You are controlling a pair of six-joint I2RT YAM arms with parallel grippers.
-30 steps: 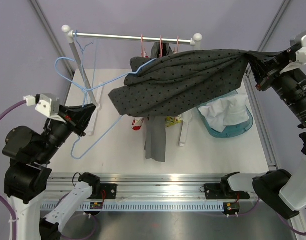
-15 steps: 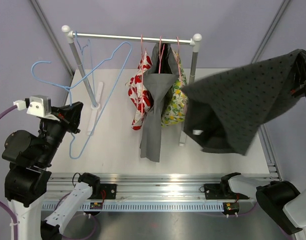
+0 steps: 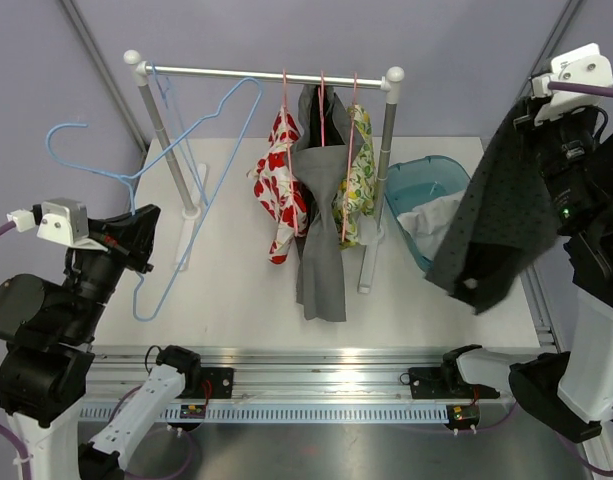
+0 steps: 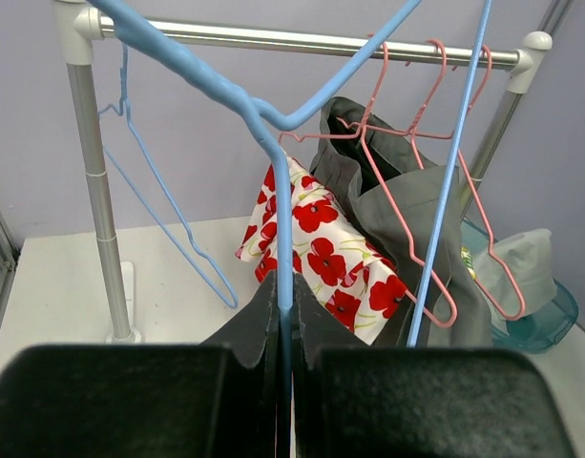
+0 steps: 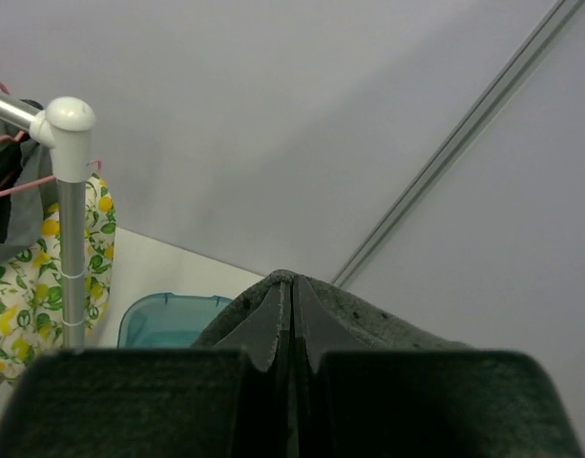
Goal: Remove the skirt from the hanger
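You are clenching the light-blue wire hanger [image 4: 283, 210] in your left claw [image 4: 284, 310], and the dark-grey dotted skirt [image 3: 491, 220] in your right claw [image 5: 287, 305].

Overhead from behind, wrist views share rack [image 4: 302, 40]

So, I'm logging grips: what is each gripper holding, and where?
The left gripper pinches the hanger by its wire below the neck; the right gripper pinches the skirt by its top fold.

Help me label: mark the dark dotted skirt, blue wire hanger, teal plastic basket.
dark dotted skirt [image 3: 498, 220], top view, mid-cloth
blue wire hanger [image 4: 284, 239], left wrist view, stem
teal plastic basket [image 3: 421, 178], top view, back wall
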